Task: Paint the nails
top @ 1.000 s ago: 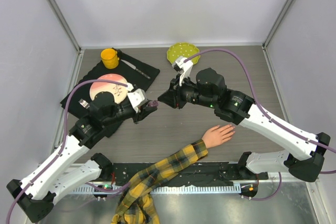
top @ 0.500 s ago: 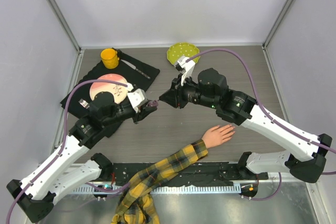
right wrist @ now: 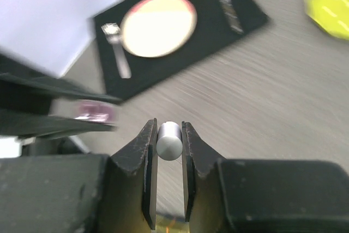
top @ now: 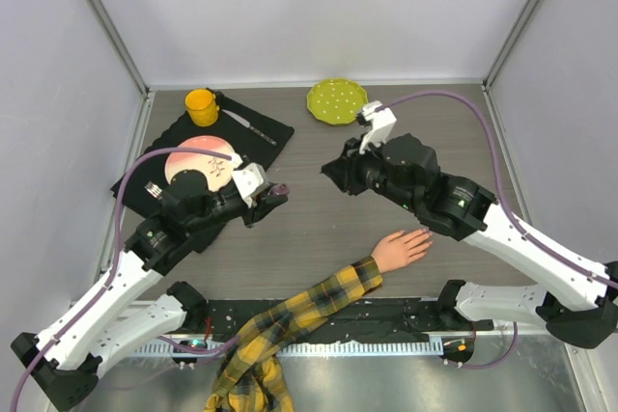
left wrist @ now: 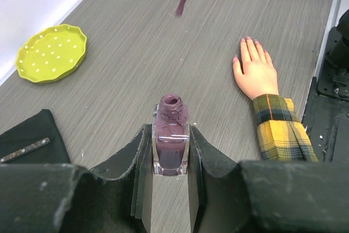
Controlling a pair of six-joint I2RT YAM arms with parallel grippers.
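The mannequin hand (top: 400,249) lies palm down near the table's front, with a yellow-and-black plaid sleeve (top: 290,320) trailing off the edge. Its nails (left wrist: 250,40) are tiny and pinkish at the fingertips. My left gripper (left wrist: 170,132) is shut on an open purple polish bottle (left wrist: 170,118), upright left of the hand (left wrist: 256,72). My right gripper (right wrist: 168,127) is shut on the silver cap (right wrist: 169,142). The cap's purple brush (left wrist: 181,1) hangs in the air beyond the bottle. The right gripper (top: 328,171) is behind the hand, apart from it.
A black mat (top: 256,127) at the back left carries a pink-rimmed plate (top: 193,161), a knife (top: 249,126) and a yellow cup (top: 201,106). A yellow-green dotted plate (top: 337,100) sits at the back middle. Walls close in on three sides.
My right arm has drawn back to the right, away from the bottle, with the cap and brush. The left gripper and bottle have stayed put.
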